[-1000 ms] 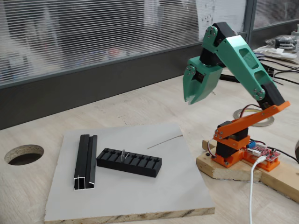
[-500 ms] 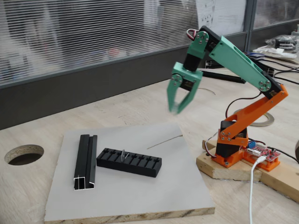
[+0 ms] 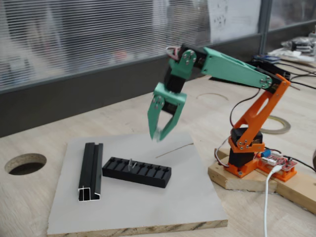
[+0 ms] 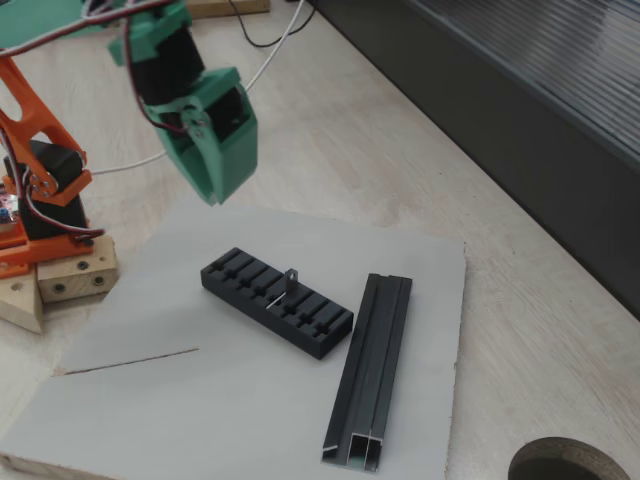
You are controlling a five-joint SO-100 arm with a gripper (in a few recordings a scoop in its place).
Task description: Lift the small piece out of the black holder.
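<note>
My gripper hangs in the air above the grey board, fingers pointing down and closed with nothing between them; in the other fixed view my gripper shows as a green wedge over the board's far edge. The black holder lies flat on the board at about seven o'clock from my fingertips in that first fixed view, well apart from them. The small piece stands upright in one of the holder's slots, a few slots in from its left end; from the other side the small piece sits near the middle of the black holder. The black grooved rail lies just beside the holder, at its nine o'clock, and a thin brownish scratch runs in the board at two o'clock from the holder, below my fingers
</note>
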